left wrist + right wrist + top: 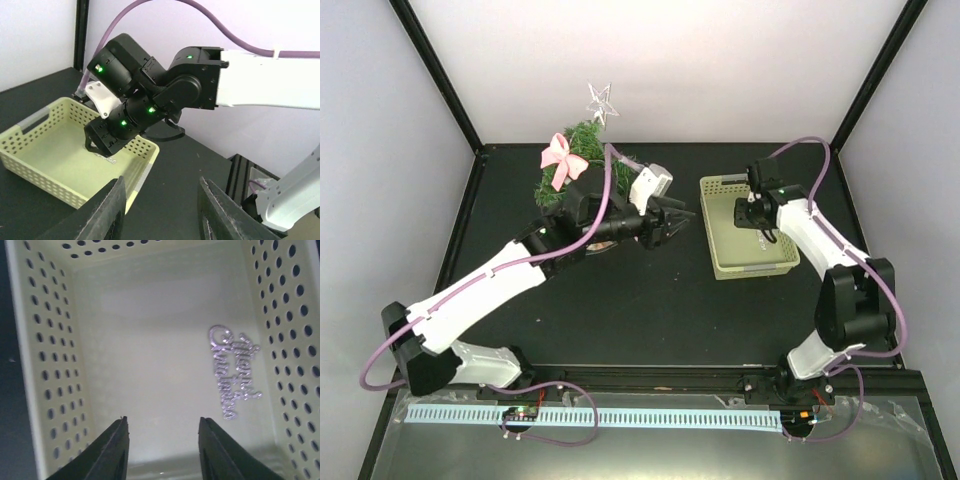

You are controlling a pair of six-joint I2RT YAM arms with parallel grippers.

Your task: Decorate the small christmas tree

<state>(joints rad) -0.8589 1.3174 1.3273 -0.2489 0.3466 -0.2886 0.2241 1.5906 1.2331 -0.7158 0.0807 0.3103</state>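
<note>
The small christmas tree [582, 160] stands at the back left of the table, with a pink bow [560, 157] on it and a clear star [602, 101] on top. My left gripper [672, 217] is open and empty, just right of the tree, pointing toward the basket. My right gripper [756, 213] is open and empty, held above the pale green basket [722, 258]. In the right wrist view a silver glitter script ornament [233, 371] lies flat on the basket floor [150, 340], to the right of my open fingers [116, 447].
The basket [30, 165] has perforated walls and sits right of centre. The left wrist view shows my right arm [165, 95] reaching over it. Black frame posts stand at the back corners. A white slotted rail [620, 415] runs along the near edge.
</note>
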